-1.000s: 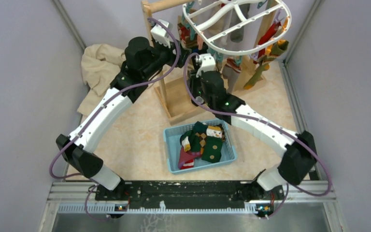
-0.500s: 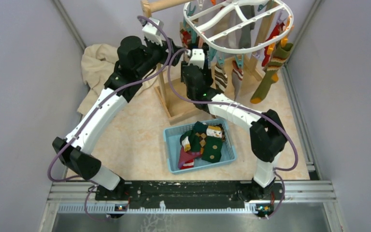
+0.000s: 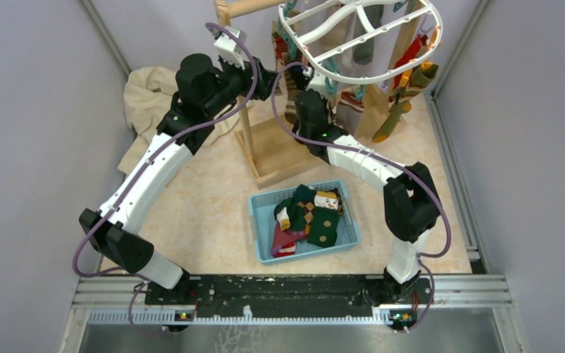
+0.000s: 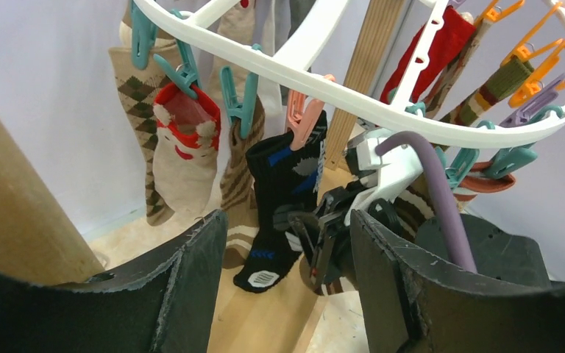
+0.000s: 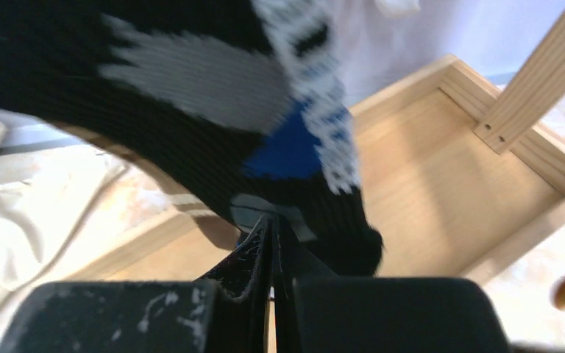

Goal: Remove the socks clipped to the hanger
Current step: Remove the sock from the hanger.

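The white oval hanger (image 3: 368, 79) hangs at the top of the overhead view from the wooden stand, with several socks clipped under it. In the left wrist view a black sock (image 4: 283, 184) with blue and grey marks hangs from a pink clip (image 4: 305, 121) on the hanger (image 4: 353, 95), beside a snowman sock (image 4: 184, 154) and an argyle one. My right gripper (image 5: 273, 224) is shut, its tips pinching the lower edge of the black sock (image 5: 191, 95). It also shows in the left wrist view, right gripper (image 4: 324, 235). My left gripper (image 4: 287, 220) is open and holds nothing, a short way from the socks.
A blue basket (image 3: 257, 220) with several loose socks (image 3: 313, 217) sits in the middle of the floor. The wooden stand's box base (image 3: 265, 151) is below the hanger. A beige cloth (image 3: 151, 103) lies at back left. Grey walls close in both sides.
My right arm has reached slightly down and back under the hanger, and its gripper opened, then shut on the black sock. The left arm shifted slightly and stays near the stand.
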### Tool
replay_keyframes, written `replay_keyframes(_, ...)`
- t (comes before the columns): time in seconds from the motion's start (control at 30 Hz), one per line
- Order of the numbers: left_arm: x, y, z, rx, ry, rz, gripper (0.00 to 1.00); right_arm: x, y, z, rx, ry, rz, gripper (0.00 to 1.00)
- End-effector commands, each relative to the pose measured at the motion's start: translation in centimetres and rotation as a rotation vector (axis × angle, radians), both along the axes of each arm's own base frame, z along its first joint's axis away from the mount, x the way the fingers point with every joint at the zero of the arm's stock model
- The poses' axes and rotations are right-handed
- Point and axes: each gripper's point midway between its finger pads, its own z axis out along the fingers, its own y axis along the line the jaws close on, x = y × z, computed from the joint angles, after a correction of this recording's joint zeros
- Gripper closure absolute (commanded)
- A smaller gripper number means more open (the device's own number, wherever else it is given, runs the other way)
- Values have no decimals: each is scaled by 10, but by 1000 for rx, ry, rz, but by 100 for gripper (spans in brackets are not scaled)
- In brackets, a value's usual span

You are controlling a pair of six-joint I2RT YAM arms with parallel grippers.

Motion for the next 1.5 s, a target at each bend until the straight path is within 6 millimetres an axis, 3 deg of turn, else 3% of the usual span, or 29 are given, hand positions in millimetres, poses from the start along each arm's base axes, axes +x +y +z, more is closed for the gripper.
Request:
replay_keyframes(0.0,-3,1,9,-34,-20,-15,32,-12,-12,37,78,-56,57,100)
replay_keyframes(0.07,-2,0,8,-34,-16,-16,32,-15,-9,39,86,-59,125,100)
replay_keyframes(0.17,-1,0,6,-32,-13,-18,32,-14,0,34,62,-46,190,76)
replay_keyframes(0.23,-1,-1,6,-33,-14,-20,32,-10,2,28,42,-26,193,69)
replay_keyframes(0.53,-1,-1,5,-26,-13,-21,32,15,20,14,24,7,238,59)
replay_keyframes(0.7,1,1,5,-23,-17,-16,32,16,31,18,60,-12,286,51)
replay_keyframes(1.03,4,0,3,-21,-11,-23,32,19,51,14,100,-16,350,48)
replay_keyframes(1.1,4,1,4,-23,-13,-25,32,20,54,16,105,-21,362,10)
replay_keyframes(1.13,4,1,4,-21,-11,-26,32,21,55,14,107,-17,365,2)
replay_keyframes(1.3,4,1,4,-23,-10,-31,32,25,57,11,106,-12,358,2)
replay_keyframes(1.37,5,2,4,-21,-9,-31,32,26,55,11,104,-8,345,8)
replay_keyframes(1.47,6,1,5,-21,-8,-35,32,26,51,10,94,-4,328,26)
